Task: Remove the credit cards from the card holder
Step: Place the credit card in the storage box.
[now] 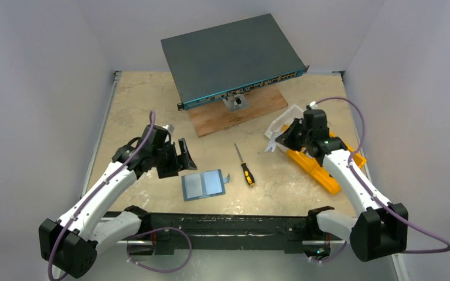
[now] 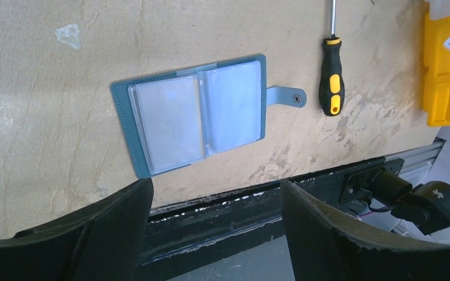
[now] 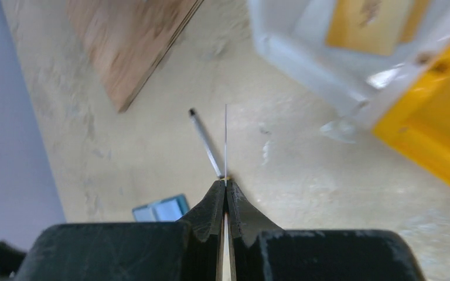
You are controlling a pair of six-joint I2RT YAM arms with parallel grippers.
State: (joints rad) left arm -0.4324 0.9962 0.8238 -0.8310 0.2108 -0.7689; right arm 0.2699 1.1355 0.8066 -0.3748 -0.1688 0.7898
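The teal-blue card holder lies open and flat on the table, pale clear sleeves up; it also shows in the left wrist view and small in the right wrist view. Its snap strap sticks out to the right. My left gripper is open and empty, just left of and above the holder; in its wrist view the jaws stand wide apart. My right gripper is shut on a thin white card, seen edge-on, held over the table beside the bins.
A yellow-and-black screwdriver lies right of the holder. Yellow bins and a clear container sit at the right. A large dark network switch rests on a wooden board at the back.
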